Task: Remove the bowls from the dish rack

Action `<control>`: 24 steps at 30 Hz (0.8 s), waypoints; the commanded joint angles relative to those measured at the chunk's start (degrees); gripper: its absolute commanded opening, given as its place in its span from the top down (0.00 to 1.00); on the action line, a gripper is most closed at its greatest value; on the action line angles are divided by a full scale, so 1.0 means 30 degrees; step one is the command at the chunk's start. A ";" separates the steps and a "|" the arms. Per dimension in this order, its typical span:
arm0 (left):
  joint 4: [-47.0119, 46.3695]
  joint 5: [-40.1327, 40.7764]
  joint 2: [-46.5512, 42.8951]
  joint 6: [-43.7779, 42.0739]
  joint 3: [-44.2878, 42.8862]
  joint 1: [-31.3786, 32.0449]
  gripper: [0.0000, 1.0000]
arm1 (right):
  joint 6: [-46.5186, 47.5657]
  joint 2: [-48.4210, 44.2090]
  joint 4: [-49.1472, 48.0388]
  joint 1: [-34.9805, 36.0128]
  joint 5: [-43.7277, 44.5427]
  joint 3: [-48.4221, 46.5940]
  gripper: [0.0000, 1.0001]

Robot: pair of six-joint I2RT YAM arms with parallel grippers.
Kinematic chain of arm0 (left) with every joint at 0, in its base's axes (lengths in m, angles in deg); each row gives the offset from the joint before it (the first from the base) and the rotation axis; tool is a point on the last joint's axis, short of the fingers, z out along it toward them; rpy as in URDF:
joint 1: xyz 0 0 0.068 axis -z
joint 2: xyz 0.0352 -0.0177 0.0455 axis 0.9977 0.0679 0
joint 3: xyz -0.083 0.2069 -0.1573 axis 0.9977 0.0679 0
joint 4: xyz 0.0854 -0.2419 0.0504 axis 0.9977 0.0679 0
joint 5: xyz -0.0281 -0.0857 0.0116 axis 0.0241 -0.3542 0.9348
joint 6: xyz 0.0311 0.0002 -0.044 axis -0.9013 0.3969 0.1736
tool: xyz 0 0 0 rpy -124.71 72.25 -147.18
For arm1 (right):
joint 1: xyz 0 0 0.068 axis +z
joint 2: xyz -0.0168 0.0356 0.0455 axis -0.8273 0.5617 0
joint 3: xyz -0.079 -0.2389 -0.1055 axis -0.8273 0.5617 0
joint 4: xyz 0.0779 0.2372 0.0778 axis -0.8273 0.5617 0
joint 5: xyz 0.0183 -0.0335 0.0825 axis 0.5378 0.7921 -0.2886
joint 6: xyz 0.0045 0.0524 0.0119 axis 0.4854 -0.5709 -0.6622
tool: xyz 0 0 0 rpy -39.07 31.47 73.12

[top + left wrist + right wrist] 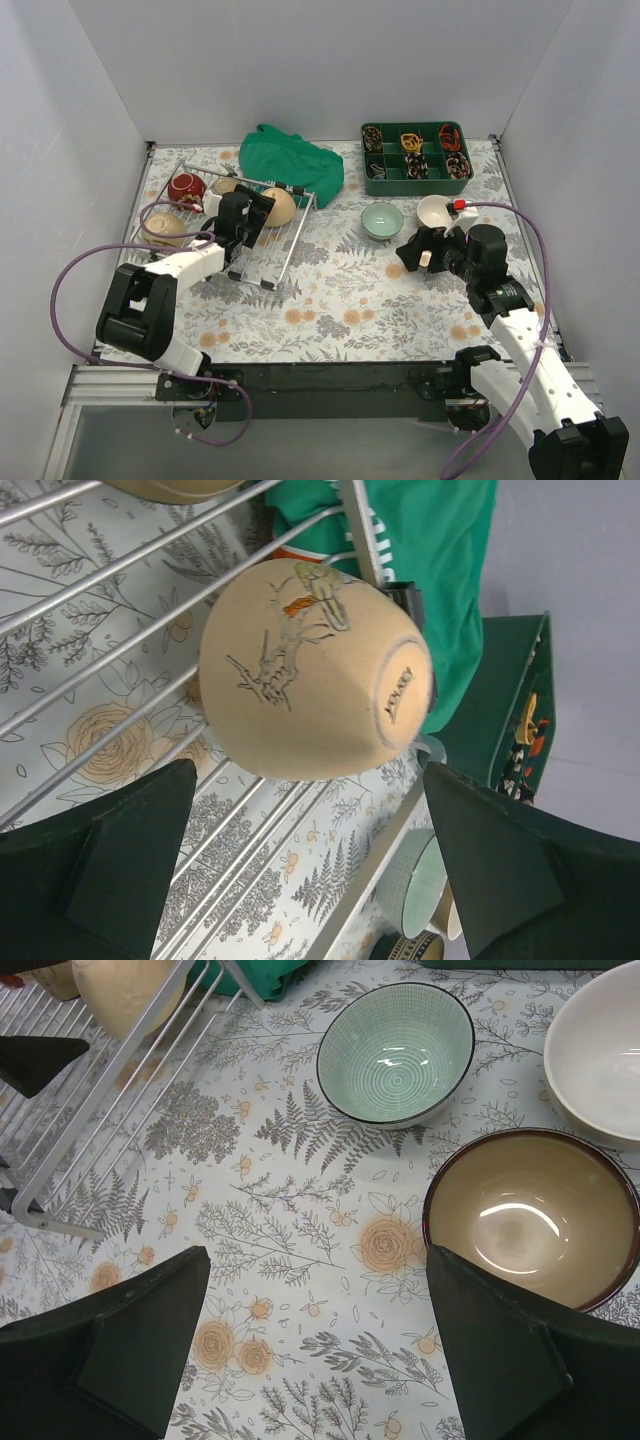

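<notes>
The silver wire dish rack (296,240) stands at the left, on the flowered table. It holds a red bowl (186,187), a tan bowl (167,230), a beige bowl (226,186) and a beige bowl (278,207) lying on its side. My left gripper (250,215) is open over the rack. In the left wrist view, this beige bowl (310,680) lies just ahead of its open fingers (120,860). My right gripper (420,252) is open and empty. Ahead of it on the table are a pale green bowl (395,1052), a dark-rimmed bowl (530,1218) and a white bowl (600,1050).
A green cloth (290,165) lies behind the rack. A green compartment tray (380,186) of small items stands at the back right. White walls close in the table on three sides. The rack's corner (110,1090) shows at the left of the right wrist view.
</notes>
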 commanded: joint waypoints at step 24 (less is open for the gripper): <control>-0.3714 0.1175 0.2623 0.2566 0.0678 -0.0088 0.02 | 0.0701 -0.0485 -0.0644 0.0321 -0.0181 0.0662 0.03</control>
